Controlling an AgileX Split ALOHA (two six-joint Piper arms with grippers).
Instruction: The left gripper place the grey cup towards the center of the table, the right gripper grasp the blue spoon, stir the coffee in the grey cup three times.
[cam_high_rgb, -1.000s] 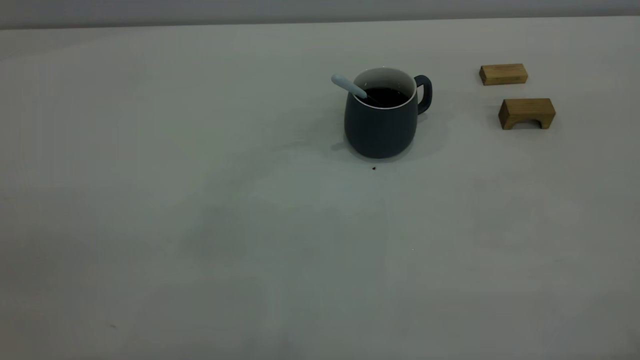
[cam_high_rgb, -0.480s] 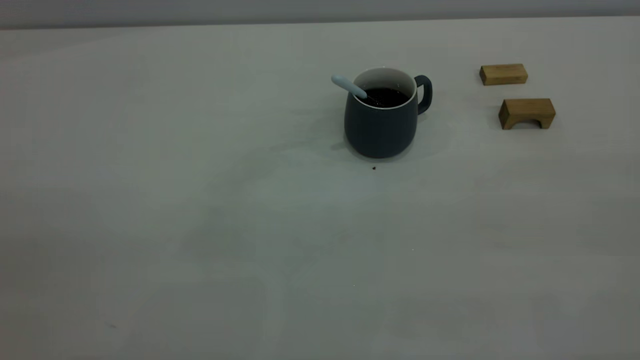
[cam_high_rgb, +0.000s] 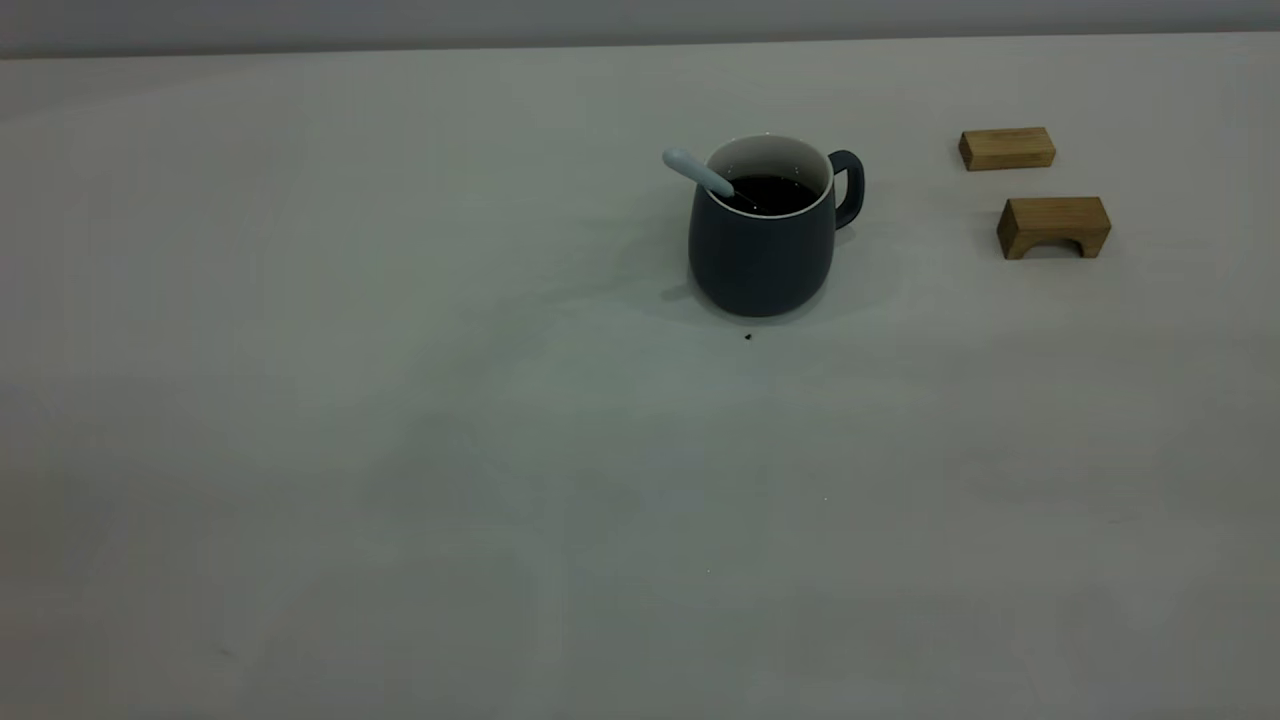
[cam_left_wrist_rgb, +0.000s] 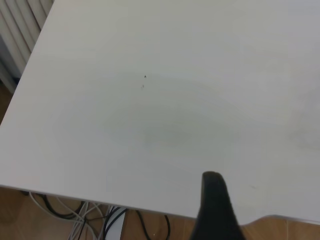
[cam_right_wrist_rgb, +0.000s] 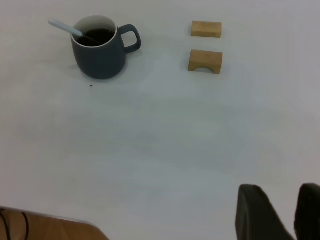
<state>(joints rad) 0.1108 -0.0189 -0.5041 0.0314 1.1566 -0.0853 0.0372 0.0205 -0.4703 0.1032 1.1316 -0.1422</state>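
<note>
Right gripper (cam_right_wrist_rgb: 282, 212): we see two dark fingertips at the near edge of its wrist view, a narrow gap between them, nothing held; it hangs over bare table well short of the cup.
Left gripper (cam_left_wrist_rgb: 216, 210): we see only one dark finger in its wrist view, near the table's edge, so we cannot tell how far it is parted; it grips nothing that we can see.
Table (cam_high_rgb: 400, 450): off-white, broad; cables show below its edge in the left wrist view.
Speck (cam_high_rgb: 748, 337): a tiny dark dot on the table just in front of the cup.
Cup (cam_high_rgb: 762, 255): upright, right of centre and toward the far side, handle to the right in the exterior view; no gripper near it.
Coffee (cam_high_rgb: 772, 193): dark liquid inside the white interior.
Spoon (cam_high_rgb: 697, 173): we see it leaning on the cup's left rim, pale handle sticking up and out, bowl end down in the coffee.
Arch block (cam_high_rgb: 1053, 227): tan wood, right of the cup, apart from it.
Flat block (cam_high_rgb: 1007, 148): just behind the arch block, farthest back.
</note>
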